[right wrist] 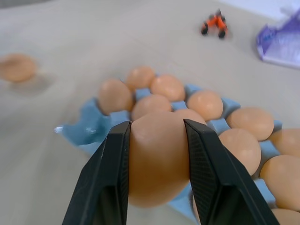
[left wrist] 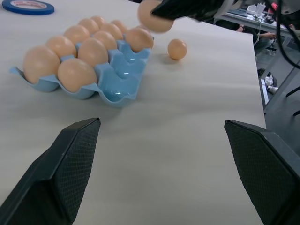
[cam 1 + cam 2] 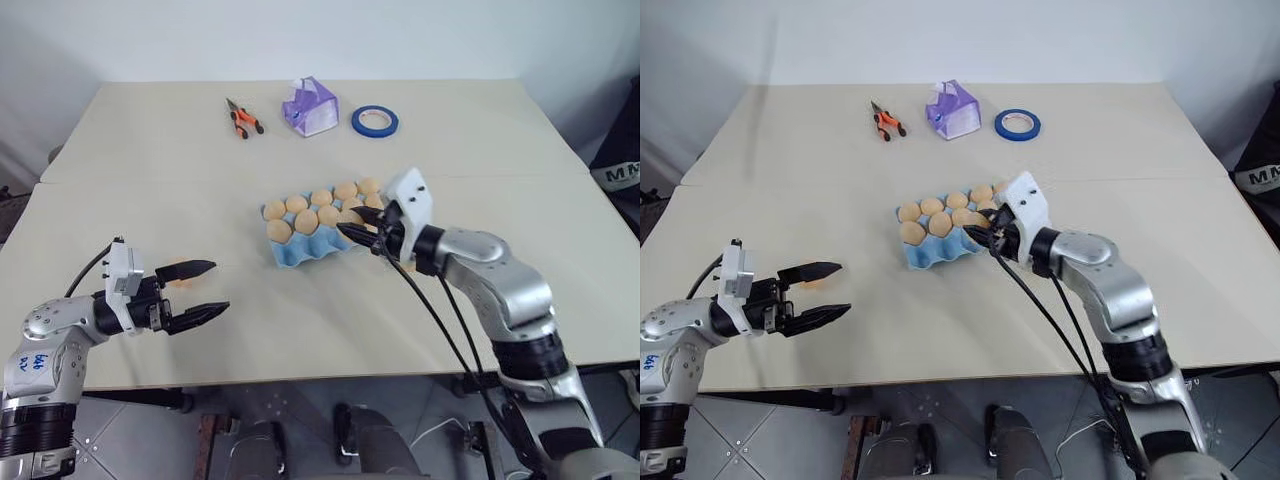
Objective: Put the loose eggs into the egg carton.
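Observation:
The light blue egg carton (image 3: 292, 252) lies mid-table with several pale orange eggs (image 3: 307, 220) in its cups; the cups at its near-left end (image 2: 118, 88) are bare. My right gripper (image 3: 351, 222) hovers over the carton's right part, shut on one egg (image 1: 157, 159) between its two black fingers. One loose egg (image 3: 177, 271) lies on the table just behind my left gripper (image 3: 218, 286), which stands open and holds nothing, well left of the carton. Another loose egg (image 2: 177, 48) rests on the table to the right of the carton, under my right arm.
At the back of the table (image 3: 150, 190) lie orange-handled pliers (image 3: 243, 119), a purple-white pouch (image 3: 309, 106) and a blue tape roll (image 3: 374, 121). Black cables (image 3: 440, 320) hang from my right arm over the table's front edge.

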